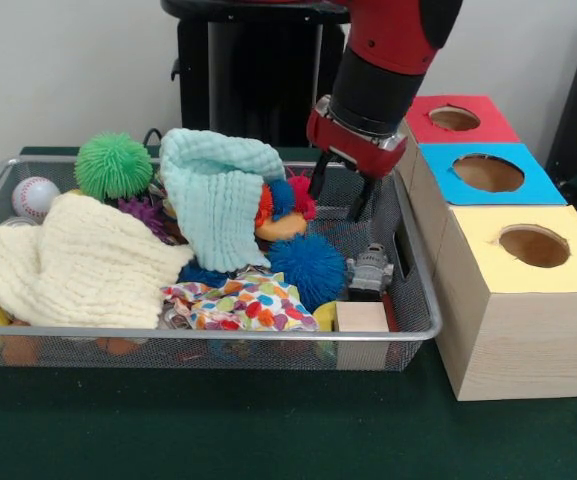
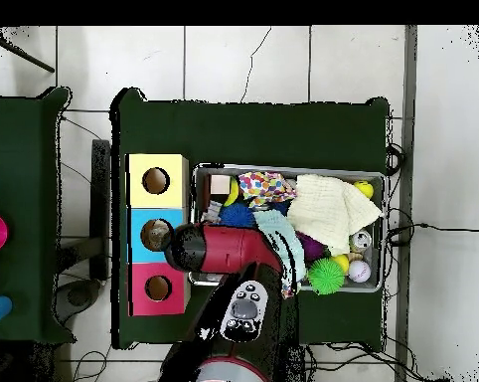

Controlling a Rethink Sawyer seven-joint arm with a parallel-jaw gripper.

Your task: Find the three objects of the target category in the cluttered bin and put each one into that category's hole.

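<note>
while fingers (image 1: 339, 197) hang parted, empty, over wire-mesh bin (image 1: 420, 300), spiky blue ball (image 1: 308, 267), knitted cloths

Looked like a robotics lab: red arm (image 2: 229, 249) on a pedestal, green-clothed table (image 1: 268, 430), tiled floor (image 2: 283, 65) with loose cables, plain white wall (image 1: 68, 70) behind the gripper (image 1: 338, 195).
</note>
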